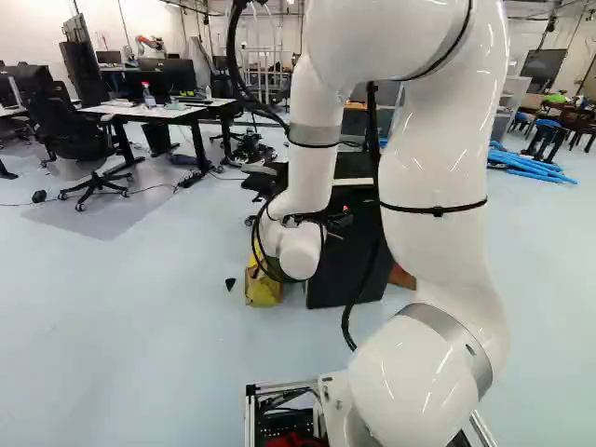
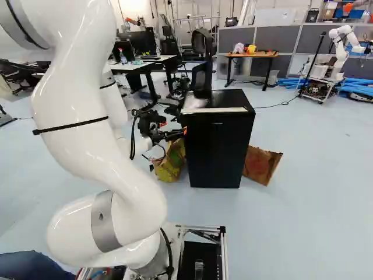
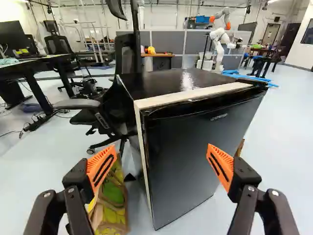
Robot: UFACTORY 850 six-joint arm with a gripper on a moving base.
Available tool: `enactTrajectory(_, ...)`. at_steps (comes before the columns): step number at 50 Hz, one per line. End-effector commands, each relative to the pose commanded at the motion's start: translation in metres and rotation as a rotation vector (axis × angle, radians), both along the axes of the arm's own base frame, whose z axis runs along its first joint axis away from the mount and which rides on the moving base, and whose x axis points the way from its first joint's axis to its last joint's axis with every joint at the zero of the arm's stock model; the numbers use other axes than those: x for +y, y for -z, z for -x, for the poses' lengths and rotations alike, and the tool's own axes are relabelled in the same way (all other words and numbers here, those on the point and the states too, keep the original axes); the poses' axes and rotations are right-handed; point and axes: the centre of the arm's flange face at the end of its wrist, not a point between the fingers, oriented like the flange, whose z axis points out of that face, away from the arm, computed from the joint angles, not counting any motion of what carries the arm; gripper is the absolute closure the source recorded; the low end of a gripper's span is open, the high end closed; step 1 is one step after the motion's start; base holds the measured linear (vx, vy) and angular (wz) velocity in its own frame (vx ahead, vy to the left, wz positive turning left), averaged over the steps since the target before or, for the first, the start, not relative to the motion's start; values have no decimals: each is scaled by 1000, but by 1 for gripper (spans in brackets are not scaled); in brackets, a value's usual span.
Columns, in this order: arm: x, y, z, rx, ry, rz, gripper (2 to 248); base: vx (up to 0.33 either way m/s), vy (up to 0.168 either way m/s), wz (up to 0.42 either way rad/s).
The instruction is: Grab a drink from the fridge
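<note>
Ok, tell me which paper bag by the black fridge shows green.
The yellow-green paper bag, left of the black fridge in the right base view; the brown paper bag, right of it, shows none.

The arm [image 1: 433,168] is cased in glossy white, its links shaped as smooth tubes swelling into rounded joints. A lower joint is ringed by a broad grey band [image 2: 105,221], and thin black ties [image 2: 73,124] are wrapped around the links. Black cables [image 1: 240,56] are looped along the outside. The black gripper [image 2: 175,129] is fitted with round silver screws [image 3: 275,193] and ribbed orange pads [image 3: 101,169], marked by dark slots. The base frame [image 2: 201,227] is edged with silver rails, one corner capped in black.
</note>
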Motion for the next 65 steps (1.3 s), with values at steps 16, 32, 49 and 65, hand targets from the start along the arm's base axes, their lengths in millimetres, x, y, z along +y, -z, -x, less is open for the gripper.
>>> enactTrajectory(16, 0, 16, -5, 4, 34, 33, 3, 0, 0, 0)
enactTrajectory(32, 3, 32, -11, -2, 64, 70, 3, 0, 0, 0)
enactTrajectory(49, 6, 32, -18, -43, 96, 92, 3, 0, 0, 0)
enactTrajectory(65, 9, 32, -24, -65, 130, 97, 3, 0, 0, 0)
